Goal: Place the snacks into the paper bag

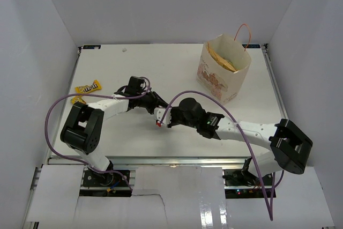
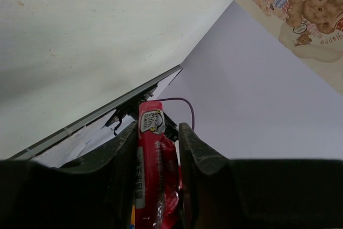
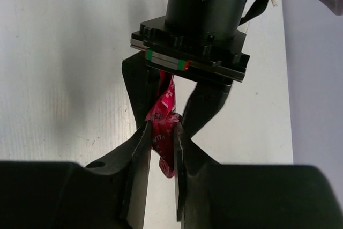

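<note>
at the table's 9 o'clock edge in the top view, two yellow m&m's packets [image 1: 87,87] lie flat, well apart from both grippers and not yet collected. near the middle, the pink-red packet [image 3: 162,151] is being let go at one end by the left gripper [image 2: 157,132], whose fingers are opening around it. the same packet is pinched further along by the right gripper [image 3: 162,128], its jaws closed tight from the opposite side, so it is held by the right one; a handover is judged to be in hand. the paper bag [image 1: 217,81] stands upright at about 2 o'clock from that meeting point, mouth open, with something tan showing inside. for the step to be done well, the right grip should be confirmed firm before the left jaws are spread wider, and the left fingers drawn straight back so the thin wrapper is not twisted. the packet is then best carried above the rim and the orange-red cord handle [image 1: 244,33] and released only over the open mouth, since so light a bag could be tipped by a nudge.
</note>
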Controlling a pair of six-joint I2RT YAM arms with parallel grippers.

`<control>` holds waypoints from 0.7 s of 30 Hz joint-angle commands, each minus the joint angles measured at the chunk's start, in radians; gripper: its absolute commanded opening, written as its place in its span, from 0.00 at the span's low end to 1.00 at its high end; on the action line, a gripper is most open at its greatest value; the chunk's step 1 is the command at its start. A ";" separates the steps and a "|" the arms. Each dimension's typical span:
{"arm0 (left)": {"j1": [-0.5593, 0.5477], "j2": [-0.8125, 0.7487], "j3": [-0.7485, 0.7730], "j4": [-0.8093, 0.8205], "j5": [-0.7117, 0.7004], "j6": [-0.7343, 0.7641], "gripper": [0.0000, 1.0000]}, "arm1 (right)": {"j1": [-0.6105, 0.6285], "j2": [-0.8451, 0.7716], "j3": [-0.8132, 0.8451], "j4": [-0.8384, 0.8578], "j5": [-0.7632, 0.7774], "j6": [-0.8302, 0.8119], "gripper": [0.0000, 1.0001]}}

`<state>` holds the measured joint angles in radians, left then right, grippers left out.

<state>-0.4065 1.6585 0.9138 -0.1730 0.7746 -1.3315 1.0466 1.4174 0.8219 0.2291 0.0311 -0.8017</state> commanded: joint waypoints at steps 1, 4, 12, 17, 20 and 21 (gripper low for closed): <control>-0.003 -0.074 -0.006 0.027 0.034 -0.029 0.45 | -0.008 -0.003 0.043 -0.092 -0.084 0.007 0.08; -0.003 -0.075 -0.013 0.052 0.031 -0.038 0.64 | -0.039 -0.015 0.101 -0.221 -0.161 0.009 0.08; 0.075 -0.103 0.011 0.102 -0.023 0.015 0.84 | -0.152 -0.107 0.209 -0.557 -0.506 -0.082 0.08; 0.220 -0.181 0.043 0.084 -0.118 0.161 0.86 | -0.264 -0.251 0.253 -0.646 -0.609 -0.082 0.08; 0.279 -0.218 0.091 -0.006 -0.199 0.325 0.86 | -0.350 -0.357 0.336 -0.656 -0.626 -0.034 0.08; 0.288 -0.226 0.108 -0.035 -0.274 0.432 0.86 | -0.371 -0.370 0.399 -0.654 -0.628 -0.021 0.08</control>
<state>-0.1452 1.5070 0.9497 -0.1471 0.6392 -1.1271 0.7364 1.1263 1.0771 -0.4152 -0.5163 -0.8593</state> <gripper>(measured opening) 0.862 0.166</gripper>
